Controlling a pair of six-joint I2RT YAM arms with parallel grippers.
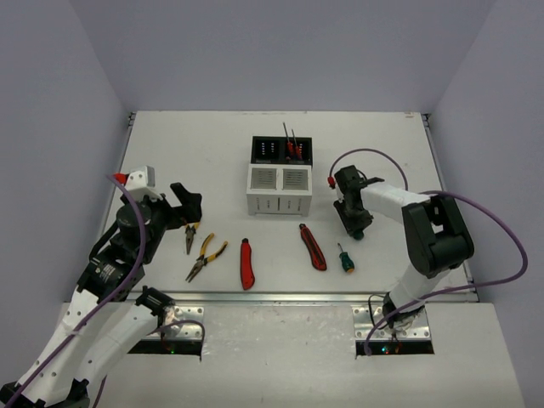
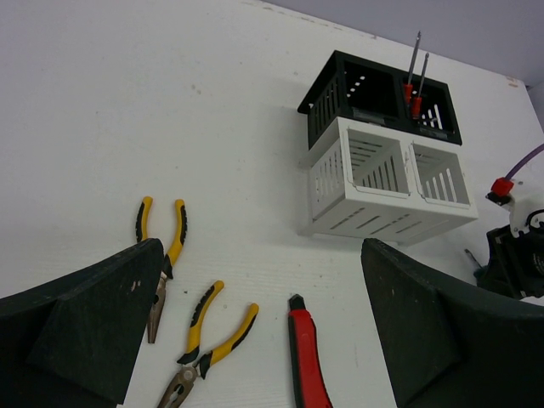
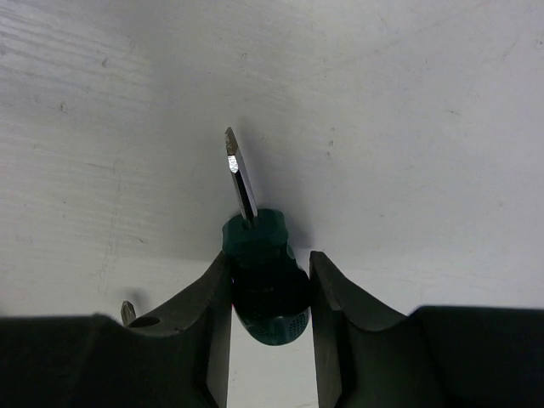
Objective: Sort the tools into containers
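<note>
My right gripper point(image 3: 270, 293) is shut on the handle of a green screwdriver point(image 3: 259, 242), whose blade points away along the table. From above, this gripper point(image 1: 357, 228) sits right of the white box point(image 1: 276, 204) and covers that tool. Another green screwdriver point(image 1: 344, 257) lies just in front. Two red knives point(image 1: 246, 263) point(image 1: 312, 246) and two yellow pliers point(image 1: 190, 238) point(image 1: 205, 257) lie on the table. My left gripper point(image 1: 189, 208) hangs open above the pliers point(image 2: 208, 344), holding nothing. Behind the white box, the black box point(image 1: 280, 138) holds two red screwdrivers point(image 1: 293, 146).
The white box's two compartments point(image 2: 387, 183) show nothing inside. A purple cable point(image 1: 374, 155) loops over the right arm. The tip of the other screwdriver point(image 3: 127, 313) peeks beside my right gripper's left finger. Grey walls close in the table on three sides.
</note>
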